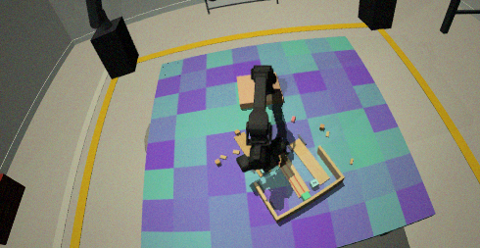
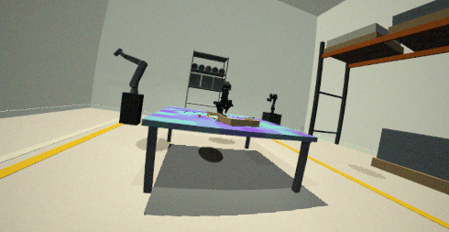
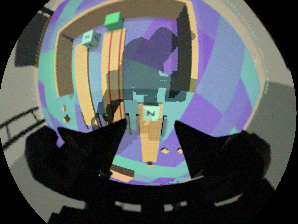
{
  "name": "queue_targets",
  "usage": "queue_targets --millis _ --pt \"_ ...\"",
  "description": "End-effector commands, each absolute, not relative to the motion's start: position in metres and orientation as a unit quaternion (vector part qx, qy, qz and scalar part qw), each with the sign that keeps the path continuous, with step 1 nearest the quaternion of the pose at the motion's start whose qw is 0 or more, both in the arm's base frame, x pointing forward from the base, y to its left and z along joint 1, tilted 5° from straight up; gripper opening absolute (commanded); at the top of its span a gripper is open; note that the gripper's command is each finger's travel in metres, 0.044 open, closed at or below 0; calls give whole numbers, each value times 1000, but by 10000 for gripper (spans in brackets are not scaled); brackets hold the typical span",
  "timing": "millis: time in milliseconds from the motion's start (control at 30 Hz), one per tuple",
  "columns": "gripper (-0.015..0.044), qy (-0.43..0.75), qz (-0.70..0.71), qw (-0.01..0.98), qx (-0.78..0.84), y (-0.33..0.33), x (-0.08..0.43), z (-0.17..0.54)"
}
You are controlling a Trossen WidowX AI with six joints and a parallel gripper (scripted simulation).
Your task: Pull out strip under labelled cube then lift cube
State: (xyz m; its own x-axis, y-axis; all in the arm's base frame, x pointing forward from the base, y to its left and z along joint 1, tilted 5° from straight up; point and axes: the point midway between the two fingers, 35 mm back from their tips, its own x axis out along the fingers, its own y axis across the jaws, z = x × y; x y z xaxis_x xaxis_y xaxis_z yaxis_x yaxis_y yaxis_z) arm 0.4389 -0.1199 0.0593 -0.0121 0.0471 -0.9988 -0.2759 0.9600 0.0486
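My gripper [image 3: 150, 121] [image 1: 265, 165] is open, pointing down, with its fingertips on either side of a plain wooden strip [image 3: 150, 142] [image 1: 241, 143]. A pale cube [image 3: 151, 113] with a dark letter shows over the far end of that strip, between and slightly beyond the fingertips; the arm hides it in the top view. A red-lined strip [image 3: 114, 65] [image 1: 295, 180] has a green cube [image 3: 114, 21] [image 1: 306, 196] at its far end. Another plain strip [image 3: 84, 80] [image 1: 311, 161] has a second pale lettered cube [image 3: 90, 38] [image 1: 314, 183] at its far end.
A low wooden wall [image 1: 312, 200] [image 3: 193, 50] borders the far side and both sides around the two other strips. Small wooden bits [image 1: 217, 162] [image 1: 321, 126] [image 3: 165, 150] lie scattered nearby. A tan block [image 1: 246, 90] is by the arm's base.
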Motion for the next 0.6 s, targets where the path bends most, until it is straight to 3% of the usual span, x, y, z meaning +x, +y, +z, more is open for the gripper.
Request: queue_targets --millis 0,67,567 --pt "282 703 114 698 -78 -120 440 53" --pt "250 702 114 698 -77 -120 440 50" --pt "250 702 114 698 -77 -119 441 25"
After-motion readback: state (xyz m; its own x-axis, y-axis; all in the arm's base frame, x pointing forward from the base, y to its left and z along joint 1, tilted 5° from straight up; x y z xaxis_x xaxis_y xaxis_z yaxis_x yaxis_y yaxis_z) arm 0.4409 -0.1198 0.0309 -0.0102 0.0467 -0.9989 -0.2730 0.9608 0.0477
